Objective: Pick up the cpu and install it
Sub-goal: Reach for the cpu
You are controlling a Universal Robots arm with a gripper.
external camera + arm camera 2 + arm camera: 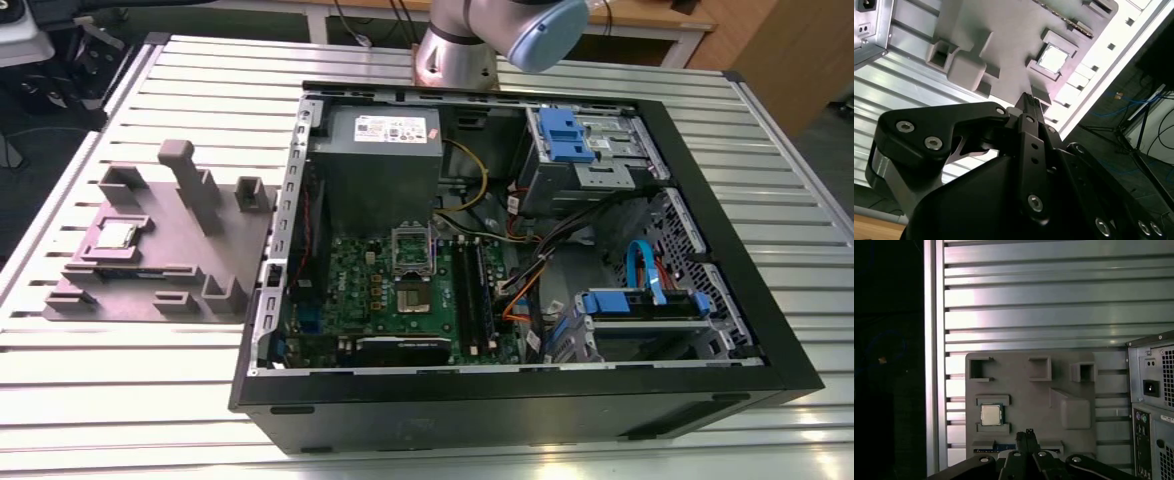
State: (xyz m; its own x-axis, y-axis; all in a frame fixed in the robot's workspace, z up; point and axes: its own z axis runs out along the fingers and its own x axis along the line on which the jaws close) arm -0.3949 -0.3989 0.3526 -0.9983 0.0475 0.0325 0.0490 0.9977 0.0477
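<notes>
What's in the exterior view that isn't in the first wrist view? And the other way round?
Exterior view: the open computer's insides, with the green board, the blue brackets and loose cables, plus the arm rising behind the case.

First wrist view: the gripper, shut with nothing in it, and the computer's back panel with its sockets.

Both: the grey block lying on the slatted table, with the cpu resting in one of its pockets.
</notes>
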